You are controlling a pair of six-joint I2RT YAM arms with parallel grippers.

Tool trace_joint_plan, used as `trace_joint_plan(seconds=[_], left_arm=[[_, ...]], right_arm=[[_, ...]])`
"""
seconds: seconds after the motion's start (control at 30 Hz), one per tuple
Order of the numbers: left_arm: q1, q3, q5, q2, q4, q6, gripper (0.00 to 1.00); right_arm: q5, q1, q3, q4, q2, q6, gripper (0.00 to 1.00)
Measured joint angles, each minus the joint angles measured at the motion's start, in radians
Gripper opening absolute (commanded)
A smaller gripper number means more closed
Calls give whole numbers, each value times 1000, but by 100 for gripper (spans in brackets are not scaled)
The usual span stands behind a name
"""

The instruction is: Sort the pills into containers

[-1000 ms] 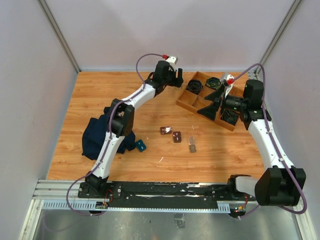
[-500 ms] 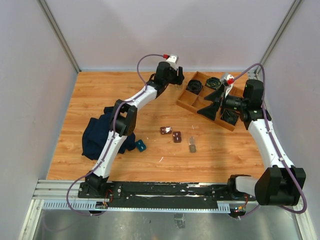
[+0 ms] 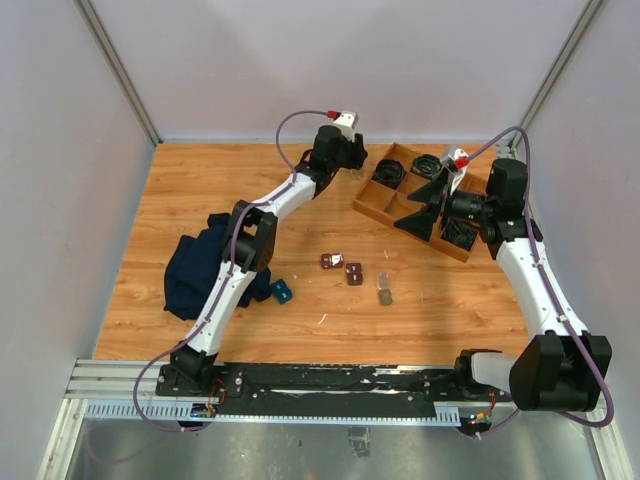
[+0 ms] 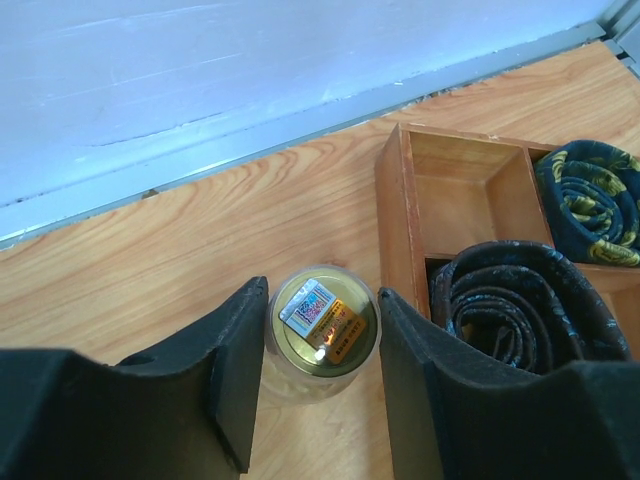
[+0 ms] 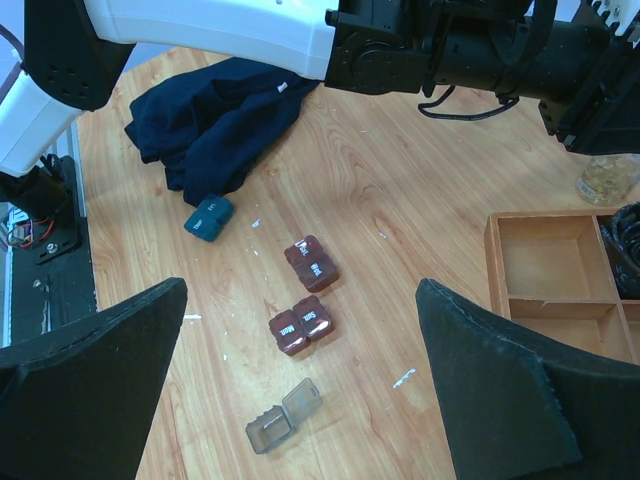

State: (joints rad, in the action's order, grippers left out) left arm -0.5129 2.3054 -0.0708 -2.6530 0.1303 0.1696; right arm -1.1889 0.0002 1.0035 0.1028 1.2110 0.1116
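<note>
Well to the left of the wooden tray, a dark blue cloth lies crumpled on the table. A small teal box sits at the cloth's edge nearer the tray. Between that box and the tray, out from its near side, sit the two dark-brown containers, one just beside the other. Both have their lids down and pale marks on top. A small clear box lies open near them.

The left arm reaches to the tray's far left corner. There the left arm's jaws stand on either side of a small clear jar with a labelled gold lid. The jar stands upright on the table, just beside the tray's outer wall. The jaws sit close against its sides, and they grip it.

Inside the tray, coiled dark patterned rolls fill some compartments. The right arm hangs over the tray's near side, and the right arm's jaws are spread wide, grasping nothing.
</note>
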Motion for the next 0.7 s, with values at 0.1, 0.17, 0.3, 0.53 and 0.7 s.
trace_joint_plan(seconds=[0.1, 0.17, 0.3, 0.53, 0.7], left_arm=[[0, 0, 0, 0, -1, -13, 7], [0, -9, 1, 10, -2, -25, 1], [0, -126, 8, 108, -2, -56, 0], [0, -527, -17, 533, 101, -59, 0], [0, -869, -126, 911, 303, 39, 0]], right_arm=[[-1, 0, 0, 0, 0, 0, 99], [-5, 0, 0, 0, 0, 0, 99], [-25, 0, 0, -1, 1, 0, 98], [-83, 0, -18, -64, -2, 1, 99], [-150, 0, -72, -132, -7, 10, 98]])
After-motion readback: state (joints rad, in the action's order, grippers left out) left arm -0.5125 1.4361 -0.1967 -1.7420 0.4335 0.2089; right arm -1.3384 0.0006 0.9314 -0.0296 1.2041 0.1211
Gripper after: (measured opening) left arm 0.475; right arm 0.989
